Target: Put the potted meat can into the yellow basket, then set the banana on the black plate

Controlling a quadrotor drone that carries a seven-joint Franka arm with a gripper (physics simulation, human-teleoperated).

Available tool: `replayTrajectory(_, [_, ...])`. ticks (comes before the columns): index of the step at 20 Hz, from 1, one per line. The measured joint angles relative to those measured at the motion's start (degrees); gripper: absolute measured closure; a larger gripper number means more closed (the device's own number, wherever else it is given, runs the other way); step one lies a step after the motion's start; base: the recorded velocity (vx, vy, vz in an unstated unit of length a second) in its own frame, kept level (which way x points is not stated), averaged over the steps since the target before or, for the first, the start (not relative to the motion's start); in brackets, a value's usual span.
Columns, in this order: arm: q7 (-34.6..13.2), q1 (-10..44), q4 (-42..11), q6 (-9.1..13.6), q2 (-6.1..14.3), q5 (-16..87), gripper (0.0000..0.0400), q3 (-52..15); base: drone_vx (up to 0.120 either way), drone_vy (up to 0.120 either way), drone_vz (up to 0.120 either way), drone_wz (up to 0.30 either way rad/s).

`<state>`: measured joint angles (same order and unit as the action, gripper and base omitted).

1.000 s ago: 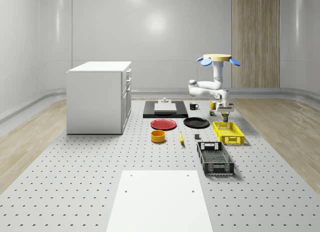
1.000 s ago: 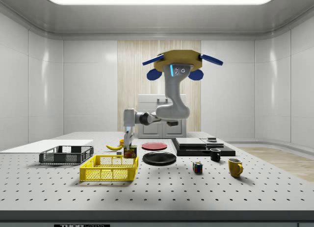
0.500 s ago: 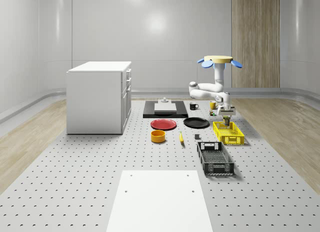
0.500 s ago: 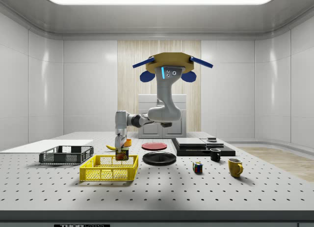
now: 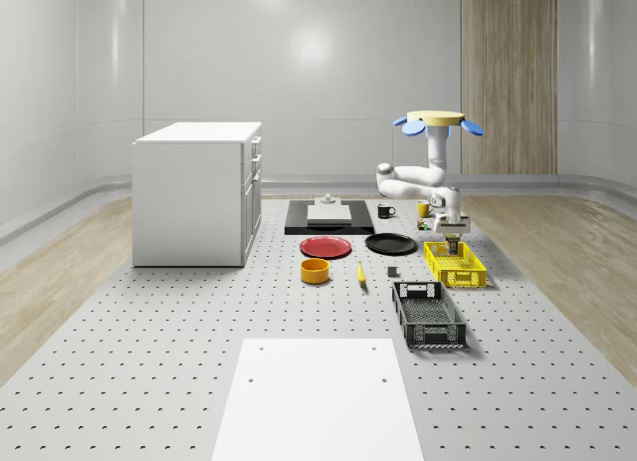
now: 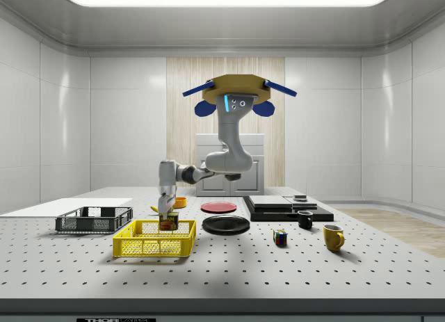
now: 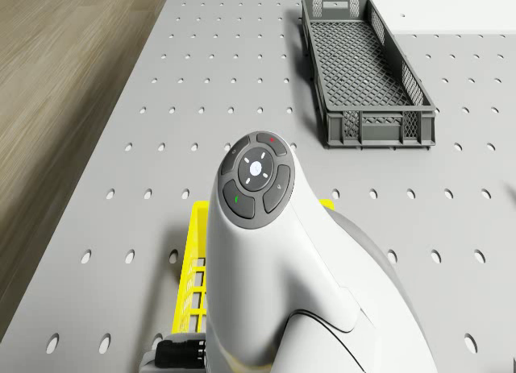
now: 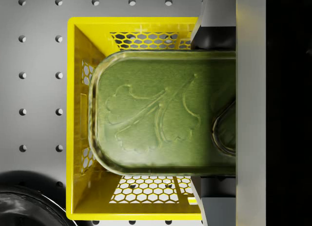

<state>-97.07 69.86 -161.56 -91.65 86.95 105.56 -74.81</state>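
Drone [image 6: 232,98] hovering above worktop [image 5: 199,361], over area just beside yellow basket [image 6: 154,240] and black plate [image 6: 225,224]; arm bent down and out toward side view's left. Claw [image 6: 167,216] hanging over basket, clamped on meat can [image 6: 168,222]: in wrist view, fingers [image 8: 214,21] pressed against both long sides of can's green top [image 8: 161,118]. Can held upright, partly below basket rim in side view, near basket's right end there; cannot tell if touching basket floor. In whole-scene view, claw [image 5: 453,234] at far end of basket [image 5: 456,265].

Banana [image 5: 360,273] lying on worktop, well apart from claw, between orange bowl [image 5: 315,271] and small dark block [image 5: 392,274]. Black plate [image 5: 390,244] just left of basket in whole-scene view, red plate [image 5: 325,247] further left. Dark grey crate [image 5: 428,315] nearer than basket; seen also in drone view [image 7: 367,67] beyond arm's wrist. White cabinet [image 5: 197,192] at far left. Mugs [image 6: 333,237], colour cube [image 6: 279,237] at side view's right.
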Motion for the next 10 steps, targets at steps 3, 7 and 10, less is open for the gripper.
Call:
replayTrajectory(3, [0.0, 0.3, 0.6, -0.9, 0.1, 2.0, 0.0109, 2.2, 0.0, 0.0, 0.0, 0.0])
replayTrajectory(7, [0.0, 0.8, 1.4, -2.0, 0.1, 4.6, 0.0109, 4.9, 0.0, 0.0, 0.0, 0.0])
replayTrajectory(10, [0.1, 1.1, 2.0, -2.7, 0.0, 6.2, 0.0109, 6.6, 0.0, 0.0, 0.0, 0.0])
